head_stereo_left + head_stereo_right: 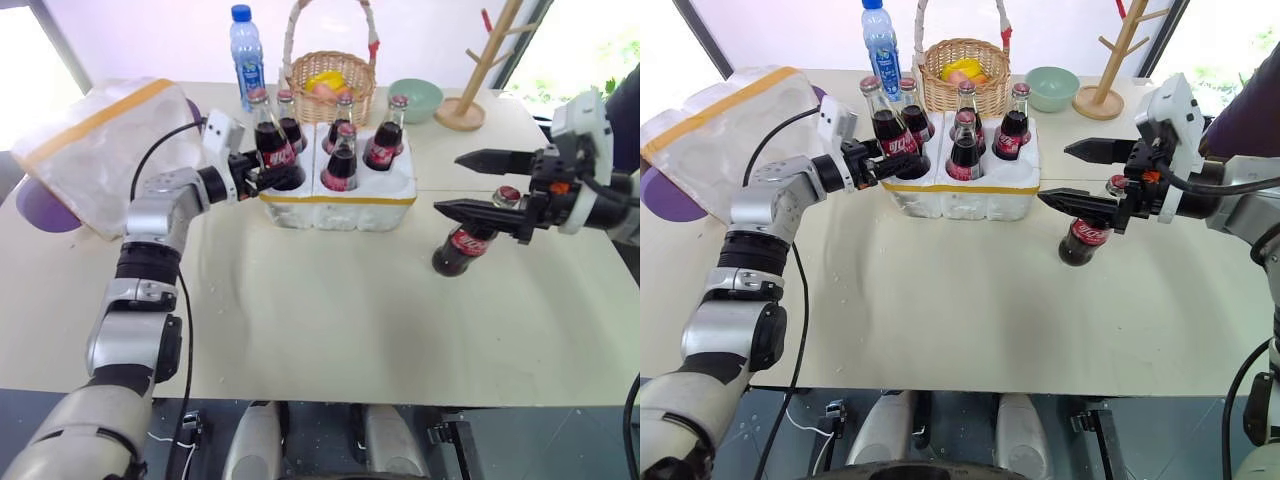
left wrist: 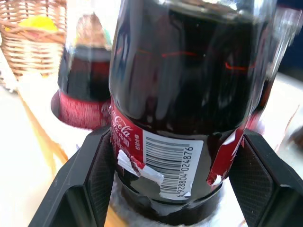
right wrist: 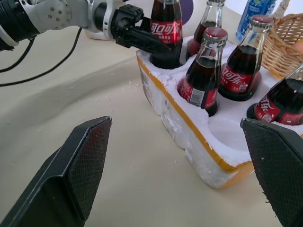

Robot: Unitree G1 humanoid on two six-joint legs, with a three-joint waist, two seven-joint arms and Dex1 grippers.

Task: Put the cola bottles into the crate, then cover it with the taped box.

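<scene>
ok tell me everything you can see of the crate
The crate is a low white foam block with a yellow tape band round it and round holes on top. It sits on the table in front of the wicker basket. Five cola bottles stand in it, one gripped by the left gripper; the near-right hole is empty.

Cola bottle (image 2: 189,104) between the left claw's (image 2: 177,184) black fingers (image 2: 87,179), another bottle (image 2: 85,90) behind.

Cut off at the upper edge: neck of cola bottle (image 2: 189,94) between left pincer (image 2: 177,175) fingers. Partly hidden behind right pincer (image 1: 470,185): lone cola bottle (image 1: 462,248) on counter (image 1: 350,320). Purple object (image 1: 40,212) mostly covered by taped box (image 1: 100,150).
</scene>
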